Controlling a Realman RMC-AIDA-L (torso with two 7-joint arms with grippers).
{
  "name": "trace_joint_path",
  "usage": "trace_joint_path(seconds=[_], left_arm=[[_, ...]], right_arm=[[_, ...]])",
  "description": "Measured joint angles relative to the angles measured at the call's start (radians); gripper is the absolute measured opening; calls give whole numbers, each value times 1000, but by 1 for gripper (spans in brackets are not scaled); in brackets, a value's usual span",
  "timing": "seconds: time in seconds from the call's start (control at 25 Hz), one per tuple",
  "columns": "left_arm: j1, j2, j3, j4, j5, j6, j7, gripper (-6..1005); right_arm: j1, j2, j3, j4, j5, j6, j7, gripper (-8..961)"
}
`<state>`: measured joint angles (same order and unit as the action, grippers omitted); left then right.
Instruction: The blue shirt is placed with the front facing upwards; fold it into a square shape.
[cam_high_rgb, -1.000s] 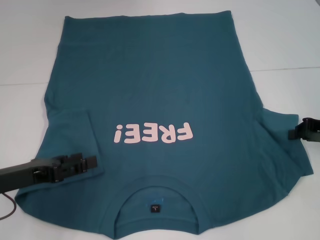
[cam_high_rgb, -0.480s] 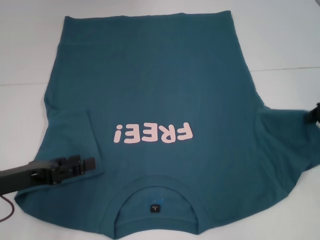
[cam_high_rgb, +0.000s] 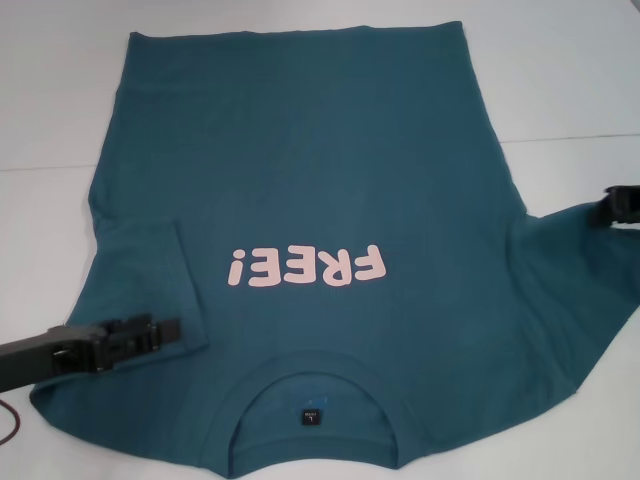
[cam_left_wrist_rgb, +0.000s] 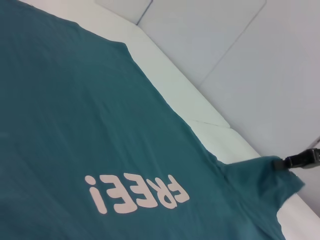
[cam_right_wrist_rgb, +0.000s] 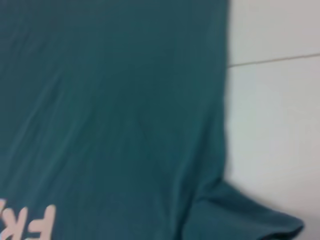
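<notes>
Right end effector at blue shirt sleeve.

I see a white table filling the head view, with a thin seam line running across it on my right and picking up again on the left side. Near the bottom left corner a dark reddish cable curls on the surface. The left wrist view shows pale wall panels beyond the table's far edge.
</notes>
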<state>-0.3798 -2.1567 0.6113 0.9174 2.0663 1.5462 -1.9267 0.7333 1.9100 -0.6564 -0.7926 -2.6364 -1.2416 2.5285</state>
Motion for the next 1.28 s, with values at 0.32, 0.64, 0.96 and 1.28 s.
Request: trace_joint_path(seconds=[0.32, 0.64, 0.96, 1.28], left_arm=[[7, 2, -7, -2, -1, -9, 0, 631], [11, -1, -30, -2, -3, -28, -6, 631], [12, 1, -57, -21, -3, -37, -6, 632], [12, -1, -58, -26, -3, -59, -7, 631]], right_arm=[[38, 14, -48, -8, -2, -86, 25, 11], [68, 35, -114, -3, -2, -106, 63, 12], [111, 52, -133, 0, -2, -72, 109, 12], [124, 73, -183, 5, -3, 31, 173, 12]])
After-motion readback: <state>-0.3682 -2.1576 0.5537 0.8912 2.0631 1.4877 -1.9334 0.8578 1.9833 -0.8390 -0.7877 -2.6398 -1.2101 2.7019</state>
